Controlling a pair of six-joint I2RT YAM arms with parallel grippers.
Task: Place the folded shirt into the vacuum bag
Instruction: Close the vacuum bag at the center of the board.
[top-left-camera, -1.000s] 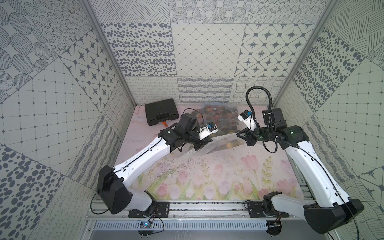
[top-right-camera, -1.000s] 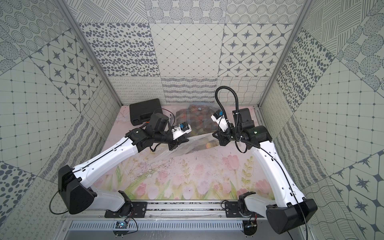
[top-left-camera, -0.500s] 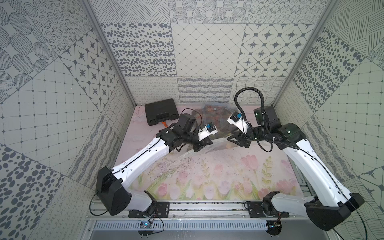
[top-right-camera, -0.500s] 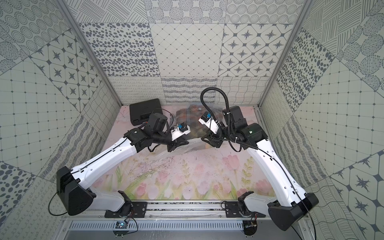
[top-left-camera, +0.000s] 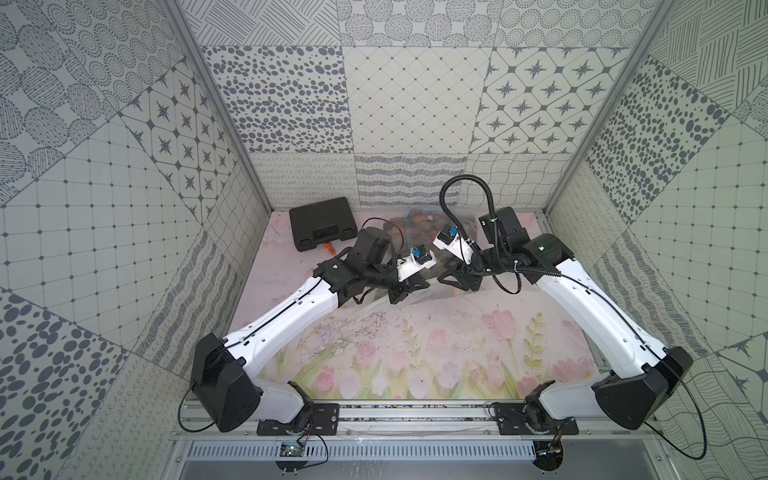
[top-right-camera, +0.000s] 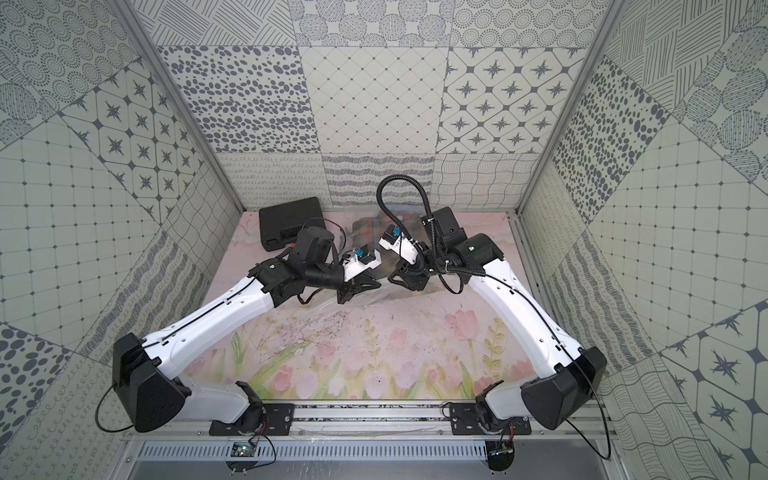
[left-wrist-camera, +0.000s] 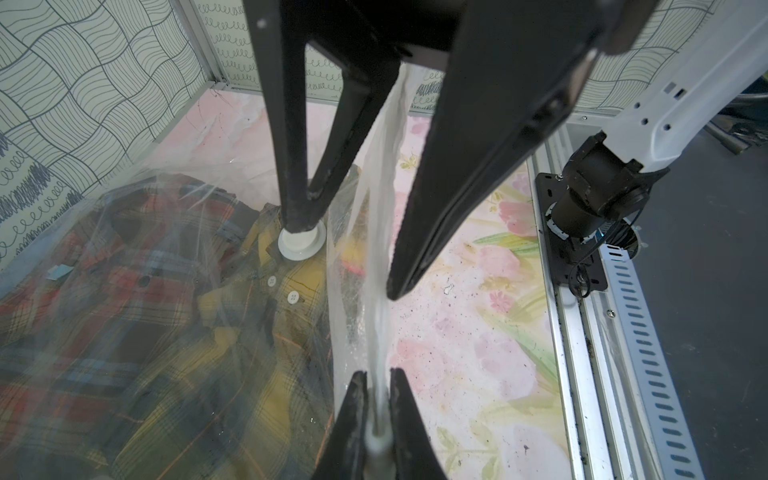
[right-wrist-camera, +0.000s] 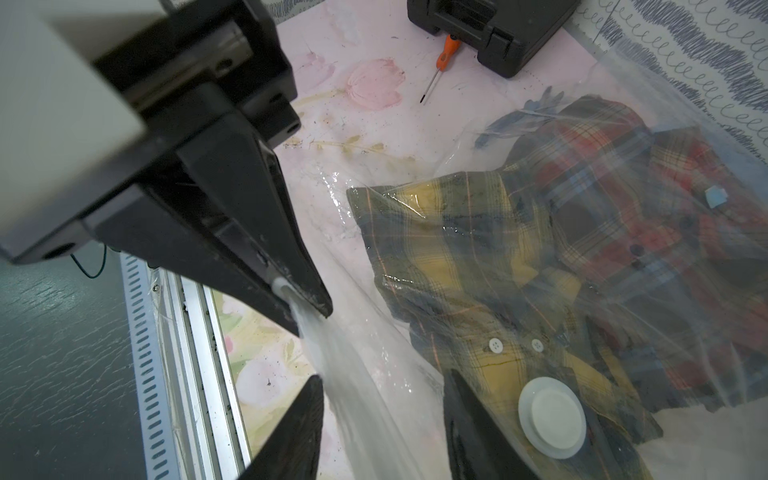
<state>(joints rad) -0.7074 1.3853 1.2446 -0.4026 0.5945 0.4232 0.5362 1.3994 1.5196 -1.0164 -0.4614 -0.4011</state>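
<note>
Back-left corner: black case, orange-handled screwdriver just beside it.
Left gripper: I see it pinched tight on a gathered strip of the vacuum bag.
Shirt: plaid, folded, inside the bag near the back wall, under the white valve cap.
Right gripper: jaws apart, straddling that strip, gripping nothing.
</note>
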